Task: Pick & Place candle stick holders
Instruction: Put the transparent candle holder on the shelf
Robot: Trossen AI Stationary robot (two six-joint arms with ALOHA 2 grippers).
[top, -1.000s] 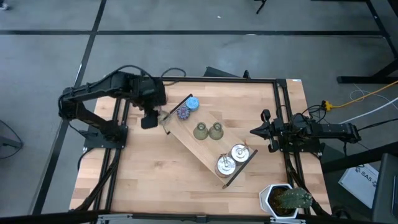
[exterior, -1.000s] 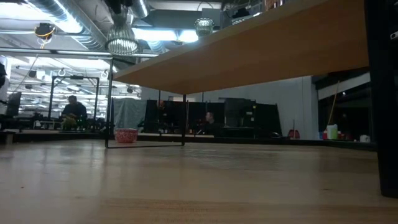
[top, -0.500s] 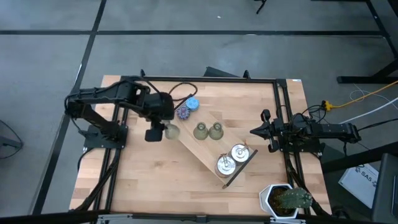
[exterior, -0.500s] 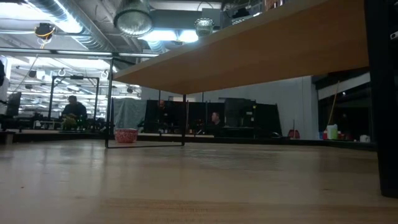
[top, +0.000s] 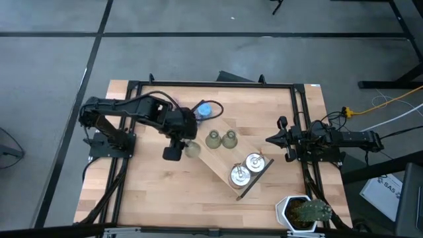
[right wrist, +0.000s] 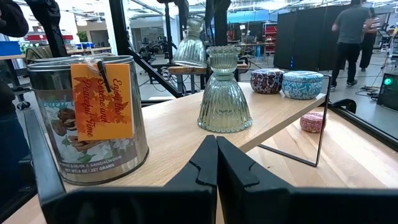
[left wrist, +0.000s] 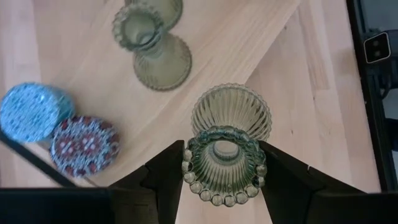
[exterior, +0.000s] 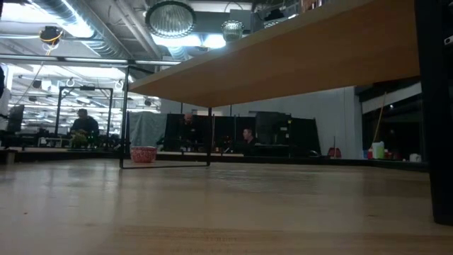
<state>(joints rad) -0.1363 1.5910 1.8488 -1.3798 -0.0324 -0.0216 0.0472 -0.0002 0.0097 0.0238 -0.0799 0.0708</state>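
My left gripper (top: 187,144) is shut on an olive-green bell-shaped candle stick holder (left wrist: 230,112), held high over the near-left edge of the raised wooden tray (top: 221,158). From table height I see its underside (exterior: 170,18). Two more green holders (top: 213,139) (top: 229,139), two silver ones (top: 254,160) (top: 239,175), a blue one (left wrist: 28,112) and a purple one (left wrist: 84,144) stand on the tray on their bases. A pink holder (right wrist: 312,121) sits on the table below the tray. My right gripper (top: 269,139) waits shut at the right edge. My left gripper pinches the green holder's beaded top rim (left wrist: 224,186) between its two fingers, one on each side. The fingers come from above, slanting down. The holder hangs upright, wide base down, lifted clear of tray and table.
A potted plant (top: 305,211) stands at the near right corner. The tray's wire stand (exterior: 166,164) rests on the table. Bare wood lies along the table's near left (top: 152,198).
My left gripper has carried the green holder toward the table's right and near edges, from beside the tray's left end to over its near-left edge. The holder has stayed upright and lifted, and the grip has not changed.
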